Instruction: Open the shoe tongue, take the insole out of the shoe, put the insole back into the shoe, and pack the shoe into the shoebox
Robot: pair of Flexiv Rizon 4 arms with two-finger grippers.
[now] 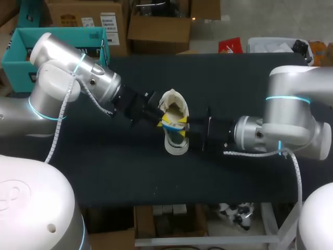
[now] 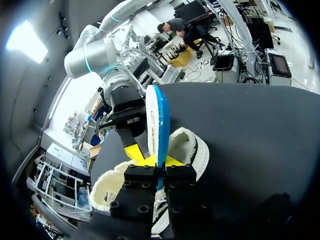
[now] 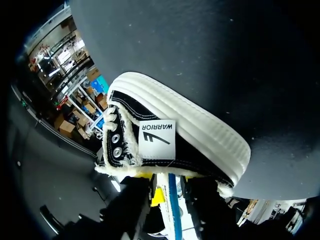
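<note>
The shoe (image 1: 175,141) lies in the middle of the frame on the dark table (image 1: 104,172). Its white rubber toe points toward the top edge and its heel toward the bottom. The right wrist view shows it as a black canvas sneaker with a white sole and metal eyelets, just ahead of the right gripper (image 3: 171,199). The left arm enters from the upper left and the right arm from the right, and the two meet at the shoe. The left gripper (image 2: 159,161) is closed narrowly on the insole (image 2: 159,117), a white sheet with a blue face that stands upright on edge over the shoe's opening. The insole's edge also runs through the right gripper, but that gripper does not clamp it. A teal box (image 1: 13,70) sits open at the upper left, past the table's edge.
</note>
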